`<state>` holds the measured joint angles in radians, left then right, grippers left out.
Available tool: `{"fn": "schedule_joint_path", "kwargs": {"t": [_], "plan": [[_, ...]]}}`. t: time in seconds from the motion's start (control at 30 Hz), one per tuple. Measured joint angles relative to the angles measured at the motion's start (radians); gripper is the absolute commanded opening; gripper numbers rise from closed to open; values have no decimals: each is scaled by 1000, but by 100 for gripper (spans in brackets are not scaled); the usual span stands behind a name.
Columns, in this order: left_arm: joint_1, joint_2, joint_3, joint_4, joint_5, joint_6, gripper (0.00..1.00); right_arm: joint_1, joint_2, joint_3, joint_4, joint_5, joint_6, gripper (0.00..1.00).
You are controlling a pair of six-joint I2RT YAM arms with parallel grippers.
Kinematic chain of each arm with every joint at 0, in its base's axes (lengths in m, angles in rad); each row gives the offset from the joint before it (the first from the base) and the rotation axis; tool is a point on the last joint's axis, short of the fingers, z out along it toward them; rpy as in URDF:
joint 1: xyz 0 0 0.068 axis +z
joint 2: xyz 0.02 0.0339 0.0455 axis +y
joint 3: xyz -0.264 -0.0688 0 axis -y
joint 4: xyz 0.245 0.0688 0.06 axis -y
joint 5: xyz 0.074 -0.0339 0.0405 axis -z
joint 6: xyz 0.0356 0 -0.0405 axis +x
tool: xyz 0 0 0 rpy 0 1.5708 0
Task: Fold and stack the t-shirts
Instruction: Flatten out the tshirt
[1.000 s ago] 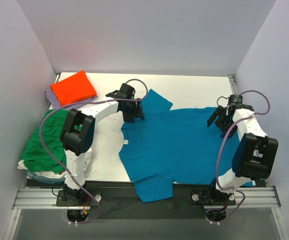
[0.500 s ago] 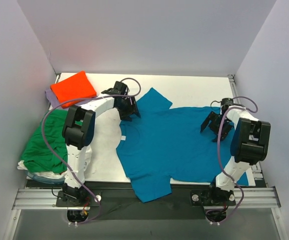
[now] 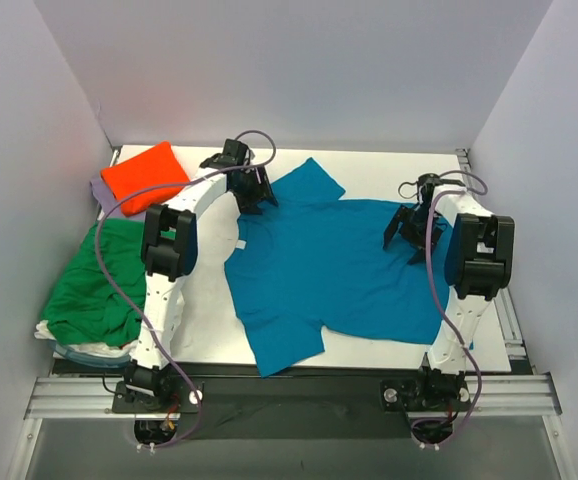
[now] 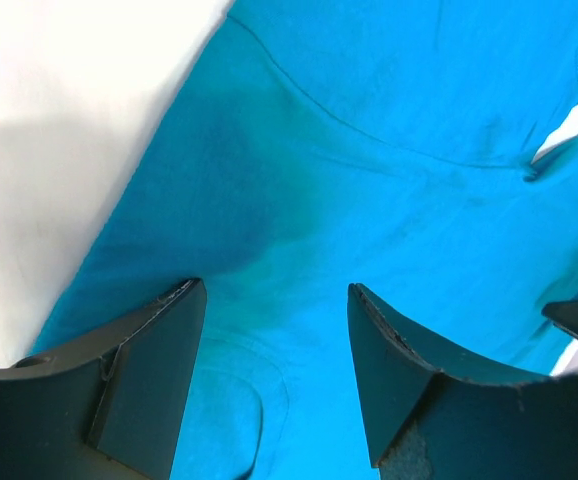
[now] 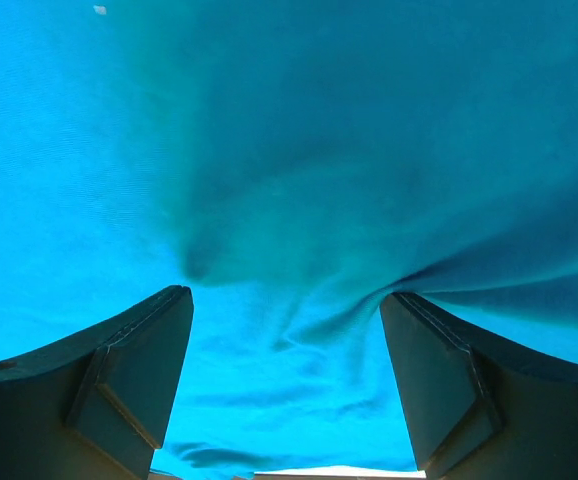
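Lying flat mid-table, the teal-blue t-shirt (image 3: 339,270) runs collar-left to hem-right. The left gripper (image 3: 253,190) hangs over its far shoulder and the right gripper (image 3: 407,228) over the far hem corner — both spread wide, gripping nothing, cloth directly beneath.

White table (image 3: 369,170), teal-blue t-shirt (image 3: 339,270) spread (mid-table), green t-shirt (image 3: 94,285) heaped left, lavender t-shirt (image 3: 99,191) far-left

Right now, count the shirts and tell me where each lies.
5: teal shirt spread mid-table; orange shirt folded far left, atop lavender shirt; green shirt heaped near left, over white shirt. More may hide underneath.
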<state>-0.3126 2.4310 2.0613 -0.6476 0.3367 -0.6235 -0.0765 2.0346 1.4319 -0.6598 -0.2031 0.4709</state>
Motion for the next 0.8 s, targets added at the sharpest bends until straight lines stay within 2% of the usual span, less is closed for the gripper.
{"fn": "schedule_joint_path", "kwargs": {"t": [0.2, 0.43, 0.53, 0.8], "plan": [[8, 115, 224, -86, -34, 35, 70, 5, 41, 86, -6, -13, 1, 77], [18, 124, 273, -120, -61, 60, 69, -17, 27, 130, -19, -35, -13, 78], [12, 74, 194, -106, -91, 65, 69, -53, -12, 103, -18, -42, -33, 78], [-76, -225, -175, -16, -130, 64, 69, -111, -152, -43, -18, -41, -77, 77]]}}
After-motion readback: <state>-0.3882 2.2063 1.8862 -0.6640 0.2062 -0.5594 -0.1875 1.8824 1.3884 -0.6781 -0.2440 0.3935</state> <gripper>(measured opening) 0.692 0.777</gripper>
